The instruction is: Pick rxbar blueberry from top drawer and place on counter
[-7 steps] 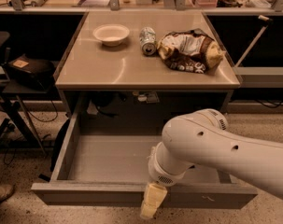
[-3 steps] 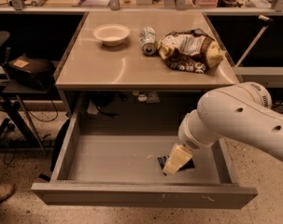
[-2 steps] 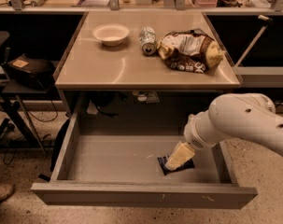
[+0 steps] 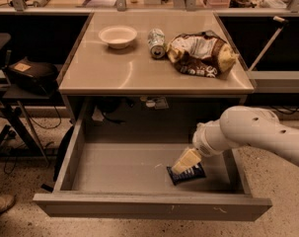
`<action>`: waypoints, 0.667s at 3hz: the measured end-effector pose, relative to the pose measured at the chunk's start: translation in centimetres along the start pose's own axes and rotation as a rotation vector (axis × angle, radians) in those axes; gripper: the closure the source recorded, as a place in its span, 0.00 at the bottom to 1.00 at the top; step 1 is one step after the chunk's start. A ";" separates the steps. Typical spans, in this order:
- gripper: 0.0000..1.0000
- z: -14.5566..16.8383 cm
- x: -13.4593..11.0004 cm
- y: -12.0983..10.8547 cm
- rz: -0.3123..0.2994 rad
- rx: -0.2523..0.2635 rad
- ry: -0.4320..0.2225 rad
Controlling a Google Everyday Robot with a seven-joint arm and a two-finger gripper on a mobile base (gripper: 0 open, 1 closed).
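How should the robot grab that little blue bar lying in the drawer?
Probably from straight above, pinching the rxbar blueberry across its narrow width. It lies flat on the floor of the top drawer, and the low walls would block a sideways reach. The hand is over its left end.

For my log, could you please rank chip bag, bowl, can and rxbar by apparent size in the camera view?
Chip bag
Bowl
Can and rxbar blueberry: alike; the bar is nearer, partly under the gripper in the top drawer.
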State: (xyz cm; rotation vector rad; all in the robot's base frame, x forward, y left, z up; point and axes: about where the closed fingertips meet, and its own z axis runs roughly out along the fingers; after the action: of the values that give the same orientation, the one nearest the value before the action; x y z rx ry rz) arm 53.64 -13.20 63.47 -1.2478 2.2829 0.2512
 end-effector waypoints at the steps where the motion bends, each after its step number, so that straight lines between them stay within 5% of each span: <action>1: 0.00 -0.9 0.4 1.2 -0.028 0.040 0.043; 2: 0.00 -0.3 3.1 3.8 0.012 0.056 0.090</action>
State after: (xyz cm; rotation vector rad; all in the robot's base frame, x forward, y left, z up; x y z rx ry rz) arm 49.02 -13.40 61.80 -1.2411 2.3575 0.1370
